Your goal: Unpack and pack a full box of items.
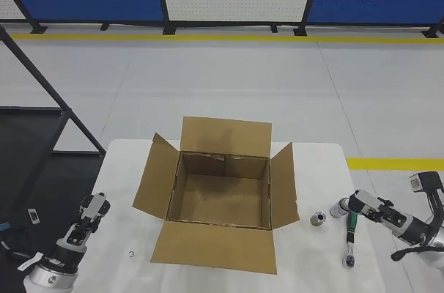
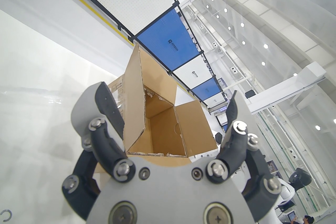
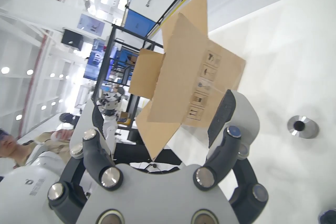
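An open cardboard box (image 1: 220,198) stands in the middle of the white table (image 1: 310,264), flaps spread, its inside looking bare; it also appears as the box (image 2: 160,120) and the box (image 3: 183,83) from the wrists. My left gripper (image 1: 97,205) rests at the table's left, open and holding nothing, left gripper (image 2: 170,107). My right gripper (image 1: 354,204) sits at the table's right, open, right gripper (image 3: 160,114). Beside it lie a metal socket (image 1: 319,218), also socket (image 3: 302,126), a second silvery piece (image 1: 338,211) and a green-handled ratchet (image 1: 349,238).
A small metal ring (image 1: 131,254) lies on the table near my left arm. A black frame (image 1: 31,110) stands to the left of the table. Grey floor with yellow lines lies beyond the far edge.
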